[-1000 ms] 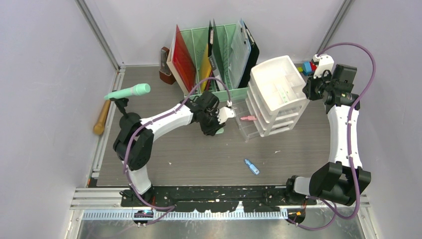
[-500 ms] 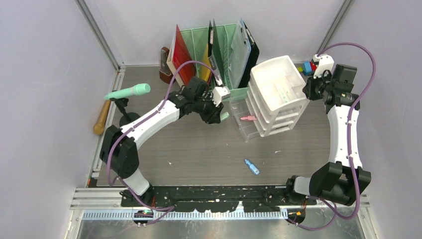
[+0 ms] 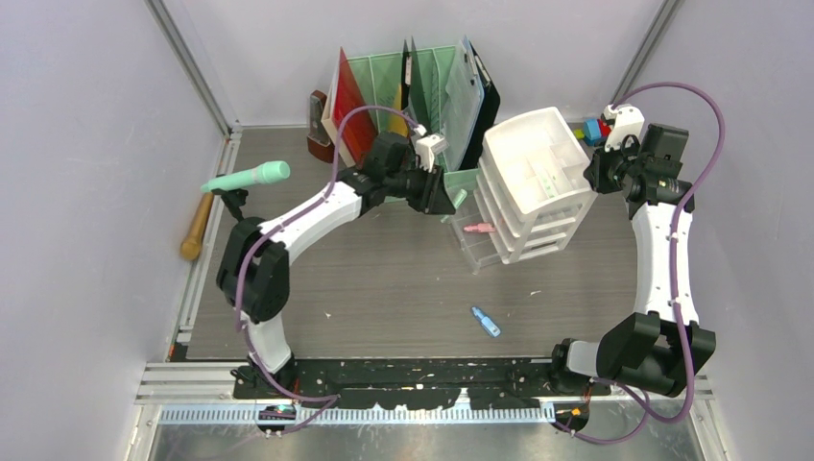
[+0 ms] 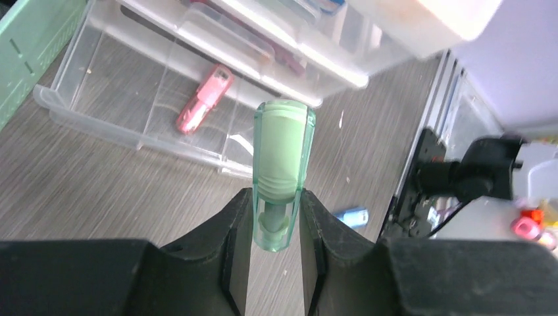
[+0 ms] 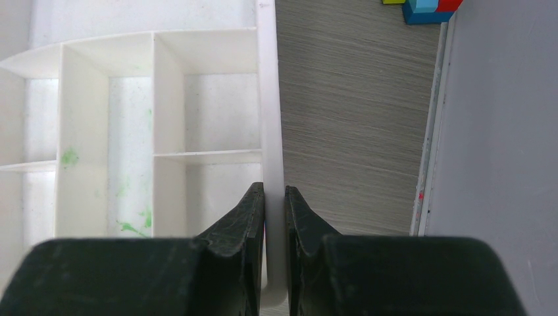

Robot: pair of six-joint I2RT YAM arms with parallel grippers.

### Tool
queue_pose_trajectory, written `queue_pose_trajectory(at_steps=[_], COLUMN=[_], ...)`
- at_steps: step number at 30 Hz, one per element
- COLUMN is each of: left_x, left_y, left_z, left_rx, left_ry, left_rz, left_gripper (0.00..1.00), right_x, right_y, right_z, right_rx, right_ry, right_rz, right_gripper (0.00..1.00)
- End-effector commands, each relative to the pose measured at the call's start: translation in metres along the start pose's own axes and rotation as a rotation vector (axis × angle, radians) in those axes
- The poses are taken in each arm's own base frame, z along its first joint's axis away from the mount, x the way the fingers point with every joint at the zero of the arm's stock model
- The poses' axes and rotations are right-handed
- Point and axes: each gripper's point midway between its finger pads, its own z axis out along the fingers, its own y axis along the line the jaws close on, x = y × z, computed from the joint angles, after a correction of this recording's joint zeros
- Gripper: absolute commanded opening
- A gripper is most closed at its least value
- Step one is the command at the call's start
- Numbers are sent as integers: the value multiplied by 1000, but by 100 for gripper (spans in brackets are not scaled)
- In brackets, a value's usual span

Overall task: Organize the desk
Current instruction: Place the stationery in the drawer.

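status change: across the last second the left arm is swinging away from the middle of the table toward the back right. the left gripper is now hanging just beside the front of the mint-green file rack, at the back corner of the clear drawer that is standing pulled out from the white drawer unit. the right arm is showing no movement over the same interval. the table is spanning the whole cell floor between the rails and the pale walls.

gripper state: the left gripper is clamping a pale green cylinder by its lower end, with the rest projecting past the fingertips. the right gripper is pinching the thin right rim of the unit's top tray, apparently steadying the unit.

meaning for the task: the carried item is arriving at storage, so the step in hand is judged to be depositing it in the clear drawer, where a pink item is already lying. a blue item is lying loose on the table, well apart from the drawer, so the tidying is judged unfinished.

edges and clearance: the rack's side and the drawer's thin walls are bounding the left gripper closely. the upper drawers are overhanging the clear drawer's inner end. open room is lying over the drawer's outer half and over the bare table in front of it.
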Motion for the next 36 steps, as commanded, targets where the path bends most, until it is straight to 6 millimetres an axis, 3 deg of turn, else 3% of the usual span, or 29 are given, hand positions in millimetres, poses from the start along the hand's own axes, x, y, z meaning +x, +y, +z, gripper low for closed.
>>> queue_pose_trajectory(at_steps=[1,7,18,19,21,22,23,28,30,36], left_x=[-37,-38,-18,-16,-12,-10,-8,-5,-7,-19], left_y=[-3,14,27,29,34,35,36,35,31,22], left_z=[23,50,91,93,97,98,98,92,86,59], left_rx=[44,30,-21,-35,-54,-58,-61,-66,-63,-83], left_ry=[-108,-111,-42,-35,-28,-21,-15,10,13,-4], left_rz=[-211,-378,-451,-462,-477,-479,-476,-432,-397,-206], left_gripper=[22,23,29,33,61,82,86,92,99,100], right_x=[52,52,51,51,51,50,50,50,51,51], right_y=[27,28,28,28,28,28,28,29,29,29], right_z=[14,14,13,13,12,12,11,12,12,12], right_rx=[-107,-110,-113,-113,-113,-112,-112,-113,-116,-116], right_ry=[171,168,168,168,167,164,163,165,167,164], right_rz=[86,84,87,87,86,85,84,88,88,87], right_gripper=[0,0,0,0,1,1,1,1,1,0])
